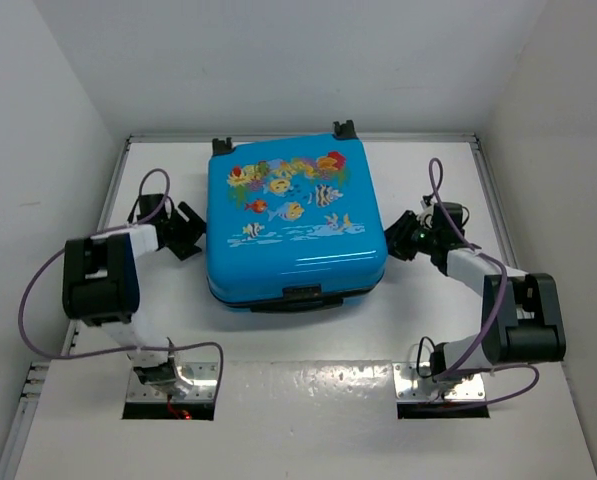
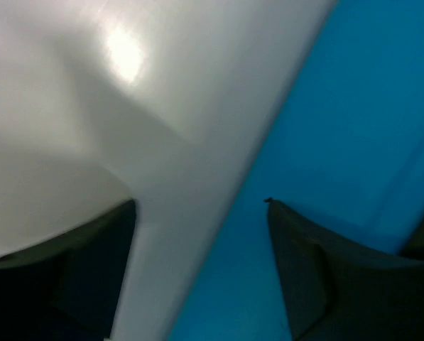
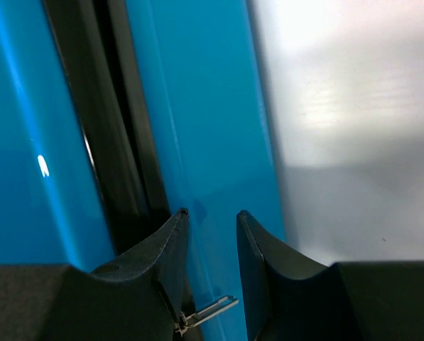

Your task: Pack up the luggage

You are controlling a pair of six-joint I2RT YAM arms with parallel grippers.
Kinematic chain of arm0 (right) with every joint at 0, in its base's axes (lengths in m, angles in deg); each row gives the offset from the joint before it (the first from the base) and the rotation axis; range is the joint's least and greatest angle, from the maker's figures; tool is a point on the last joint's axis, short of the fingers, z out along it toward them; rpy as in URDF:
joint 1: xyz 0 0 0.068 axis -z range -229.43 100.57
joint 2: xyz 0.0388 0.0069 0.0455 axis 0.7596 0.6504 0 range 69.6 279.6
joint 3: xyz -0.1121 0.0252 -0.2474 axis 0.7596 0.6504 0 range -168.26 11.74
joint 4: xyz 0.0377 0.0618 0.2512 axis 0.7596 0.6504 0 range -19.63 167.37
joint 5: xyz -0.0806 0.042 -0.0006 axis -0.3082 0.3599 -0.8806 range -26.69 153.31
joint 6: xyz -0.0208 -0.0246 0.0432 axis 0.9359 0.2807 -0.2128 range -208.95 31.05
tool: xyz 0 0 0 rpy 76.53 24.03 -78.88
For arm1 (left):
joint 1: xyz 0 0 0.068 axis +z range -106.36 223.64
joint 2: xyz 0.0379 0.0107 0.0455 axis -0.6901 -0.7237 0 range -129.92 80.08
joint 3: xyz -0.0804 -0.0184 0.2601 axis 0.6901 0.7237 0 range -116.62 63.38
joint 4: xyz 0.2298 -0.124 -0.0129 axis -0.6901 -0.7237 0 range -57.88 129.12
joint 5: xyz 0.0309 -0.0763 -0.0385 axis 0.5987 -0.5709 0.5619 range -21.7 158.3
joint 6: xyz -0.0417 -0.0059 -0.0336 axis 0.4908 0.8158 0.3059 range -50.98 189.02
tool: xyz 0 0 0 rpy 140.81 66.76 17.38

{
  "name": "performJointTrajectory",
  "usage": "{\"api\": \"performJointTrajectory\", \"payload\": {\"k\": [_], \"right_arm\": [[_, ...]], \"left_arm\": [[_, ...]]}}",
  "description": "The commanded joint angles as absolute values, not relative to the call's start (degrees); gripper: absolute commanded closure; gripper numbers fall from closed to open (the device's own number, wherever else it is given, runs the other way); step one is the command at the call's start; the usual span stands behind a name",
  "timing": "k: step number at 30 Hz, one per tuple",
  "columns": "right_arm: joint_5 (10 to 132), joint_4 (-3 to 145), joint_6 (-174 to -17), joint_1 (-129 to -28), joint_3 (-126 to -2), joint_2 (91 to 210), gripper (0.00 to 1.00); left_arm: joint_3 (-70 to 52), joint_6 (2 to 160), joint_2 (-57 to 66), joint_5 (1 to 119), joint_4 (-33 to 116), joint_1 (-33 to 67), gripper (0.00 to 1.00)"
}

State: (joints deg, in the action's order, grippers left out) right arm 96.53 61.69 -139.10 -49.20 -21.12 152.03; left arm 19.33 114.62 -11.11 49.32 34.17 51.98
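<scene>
the luggage (image 1: pixel 293 225), a small bright-blue hard-shell suitcase printed with cartoon fish, is lying flat and closed on the white table (image 1: pixel 308 345), between both arms. at its left edge the left gripper (image 1: pixel 191 232) is gaping wide, holding nothing. at its right side the right gripper (image 1: pixel 398 238) is standing narrow beside the black zipper band (image 3: pixel 119 142), a thin metal pull (image 3: pixel 210 308) lying between its fingers; whether it is pinching the pull, i cannot tell.

This is looking like a robotics lab test cell: plain white walls (image 1: pixel 278 60) are enclosing a white desk (image 1: pixel 308 410), where a left arm (image 1: pixel 103 275) and right arm (image 1: pixel 518 320), both trailing cables, are sitting bolted on metal plates (image 1: pixel 203 378).
</scene>
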Motion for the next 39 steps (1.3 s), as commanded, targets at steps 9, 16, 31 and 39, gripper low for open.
{"api": "performJointTrajectory", "payload": {"k": [9, 16, 31, 39], "right_arm": [[99.9, 60.6, -144.4, -54.2, -19.7, 150.9, 0.66], [99.1, 53.8, -151.1, -59.2, -20.4, 154.1, 0.66], [95.6, 58.8, -145.7, -59.3, -13.7, 135.9, 0.61], [94.2, 68.6, -132.6, -56.6, -11.6, 122.9, 0.59]], "left_arm": [[-16.0, 134.4, -41.3, 27.6, 62.9, 41.1, 0.29], [-28.4, 138.5, -47.8, 28.1, 67.2, 39.4, 0.32], [-7.0, 121.1, -6.4, 61.6, 27.2, 60.9, 0.03], [7.9, 112.9, 18.2, 62.6, 6.0, 71.8, 0.00]]}}
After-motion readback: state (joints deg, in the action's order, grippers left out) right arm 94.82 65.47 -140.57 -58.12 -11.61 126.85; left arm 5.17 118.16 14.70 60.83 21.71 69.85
